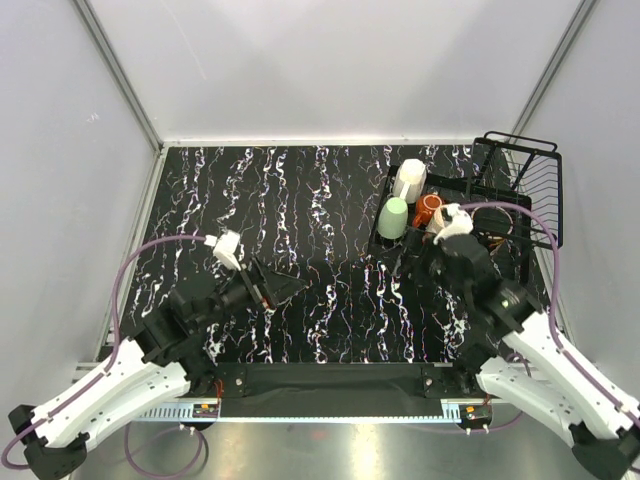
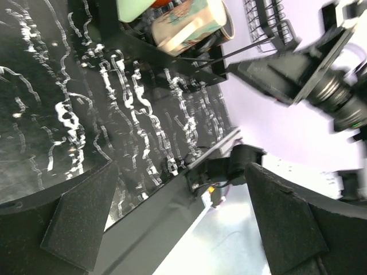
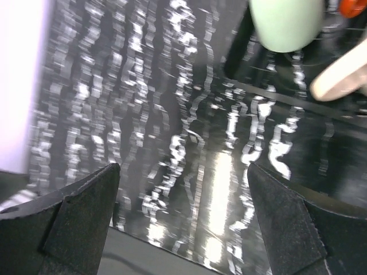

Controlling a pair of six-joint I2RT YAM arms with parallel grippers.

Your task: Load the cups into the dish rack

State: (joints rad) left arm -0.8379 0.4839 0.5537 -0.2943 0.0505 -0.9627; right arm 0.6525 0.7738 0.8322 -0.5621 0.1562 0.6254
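Observation:
The black wire dish rack stands at the table's back right. In its basket sit a cream-beige cup, a mint-green cup and a red cup. My right gripper hovers open just in front of the basket with nothing in it. From the right wrist I see the mint cup, a red sliver and a beige handle. My left gripper is open and empty over the table's middle. The left wrist view shows a patterned cup lying in the rack.
The table top is black marble with white veins, enclosed by pale walls on three sides. A black rail runs along the near edge between the arm bases. Purple cables loop from each arm. The right arm crosses the left wrist view.

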